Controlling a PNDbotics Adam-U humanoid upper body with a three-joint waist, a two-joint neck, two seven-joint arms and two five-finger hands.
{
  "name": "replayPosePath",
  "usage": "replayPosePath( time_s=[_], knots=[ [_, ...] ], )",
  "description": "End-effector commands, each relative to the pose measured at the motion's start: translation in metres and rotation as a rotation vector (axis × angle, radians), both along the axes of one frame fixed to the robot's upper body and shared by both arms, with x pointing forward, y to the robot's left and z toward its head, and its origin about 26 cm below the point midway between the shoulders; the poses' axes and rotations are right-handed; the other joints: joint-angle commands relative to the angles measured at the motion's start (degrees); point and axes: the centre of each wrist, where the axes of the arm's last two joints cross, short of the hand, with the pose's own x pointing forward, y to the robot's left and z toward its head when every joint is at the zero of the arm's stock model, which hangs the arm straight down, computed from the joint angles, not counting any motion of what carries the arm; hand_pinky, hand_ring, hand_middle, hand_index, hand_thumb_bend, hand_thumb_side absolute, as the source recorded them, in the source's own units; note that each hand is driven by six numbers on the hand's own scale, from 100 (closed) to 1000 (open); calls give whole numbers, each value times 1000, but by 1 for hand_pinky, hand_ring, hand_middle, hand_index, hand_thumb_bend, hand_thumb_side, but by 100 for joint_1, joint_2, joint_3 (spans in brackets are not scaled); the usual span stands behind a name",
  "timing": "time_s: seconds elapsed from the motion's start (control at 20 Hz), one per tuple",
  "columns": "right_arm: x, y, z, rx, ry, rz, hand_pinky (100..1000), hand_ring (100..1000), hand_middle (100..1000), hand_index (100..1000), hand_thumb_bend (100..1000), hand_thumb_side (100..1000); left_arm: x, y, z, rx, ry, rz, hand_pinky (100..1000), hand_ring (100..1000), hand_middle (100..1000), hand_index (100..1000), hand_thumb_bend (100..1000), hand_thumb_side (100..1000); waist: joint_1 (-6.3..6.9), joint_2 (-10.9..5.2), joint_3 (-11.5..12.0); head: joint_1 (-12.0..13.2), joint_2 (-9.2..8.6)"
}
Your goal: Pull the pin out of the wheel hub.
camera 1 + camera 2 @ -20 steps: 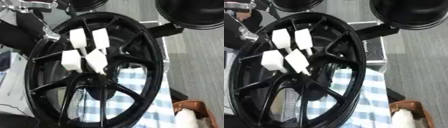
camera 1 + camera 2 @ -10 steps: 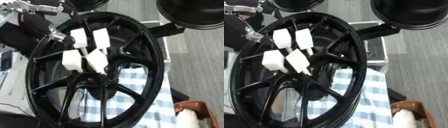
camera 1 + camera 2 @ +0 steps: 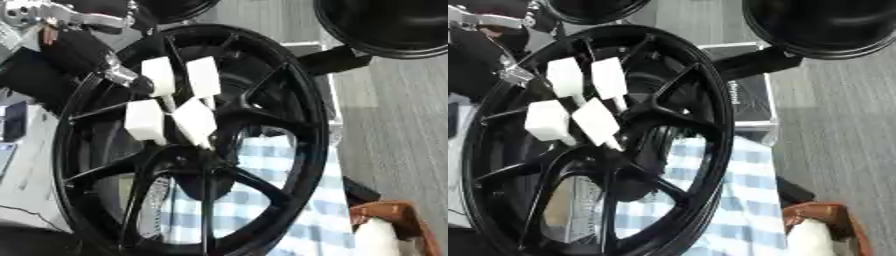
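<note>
Since the earlier frames the left hand (image 3: 83, 52) has reached further in from the upper left. Its fingers (image 3: 120, 76) now lie against the near edge of the upper-left white pin (image 3: 158, 76). Whether they are spread or pinching cannot be told. Three more white pins (image 3: 196, 121) stand just beyond and below the fingers. All four are seated in the centre of the black wheel hub (image 3: 308, 115). A checked cloth (image 3: 293, 200) shows through the spokes, well below the fingers.

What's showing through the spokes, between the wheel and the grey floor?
In the left eye view, a blue-and-white checked cloth lies behind the black wheel hub, showing through the spoke gaps above the grey floor.
</note>
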Motion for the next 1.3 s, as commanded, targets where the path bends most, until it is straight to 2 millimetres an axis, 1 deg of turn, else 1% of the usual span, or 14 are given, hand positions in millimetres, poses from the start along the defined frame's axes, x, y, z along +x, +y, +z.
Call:
replayPosePath(
  time_s=[0.05,0.25,0.85,1.15,1.3],
  knots=[
    [0,0,6,-4,-20,5,694,540,425,757,100,608,0,1,10,21,-50,33,822,770,674,820,667,943,-21,-99,-13,31,30],
    [0,0,6,-1,-19,6,694,540,425,757,100,611,3,-2,8,36,-77,55,809,760,655,818,699,943,-21,-103,-27,50,30],
    [0,1,5,7,-20,6,693,539,425,757,100,616,11,-3,-4,56,-101,93,789,746,636,801,692,916,-30,-105,-48,85,30],
    [0,1,5,10,-21,5,693,539,425,757,100,620,13,-2,-8,81,-96,104,779,738,627,808,713,891,-36,-98,-50,101,30],
    [0,1,5,12,-21,7,693,539,425,757,100,622,16,0,-11,85,-94,117,776,737,629,815,699,879,-40,-91,-54,122,30]
  ],
)
